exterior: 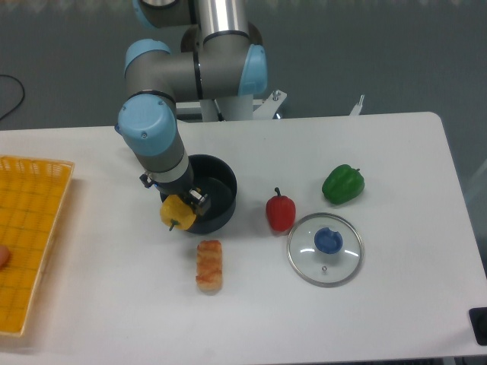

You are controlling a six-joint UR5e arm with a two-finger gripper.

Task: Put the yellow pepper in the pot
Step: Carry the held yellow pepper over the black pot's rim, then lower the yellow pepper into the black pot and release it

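Gripping the yellow pepper [176,212], the gripper [185,202] hangs at the pot's [221,188] near-left rim, its fingers pinched on the fruit so that the stem points down and toward the viewer. That tilt looks like a side grasp carried over, and the pepper sits raised, overlapping the rim and not yet inside, which I judge to be the last stretch before release over the opening. From the pot as landmark: the breaded piece [209,266] lies just in front of it; the red pepper [280,212] stands to its right, near but apart; the glass lid [325,249] with its blue knob lies farther right and forward, off the pot so the mouth stays open for the drop; the green pepper [343,184] rests well to the right; the yellow basket [30,243] sits far to the left at the table [396,319] edge. Counted: three peppers, one of each colour; one pot, one lid, one breaded piece, one basket.
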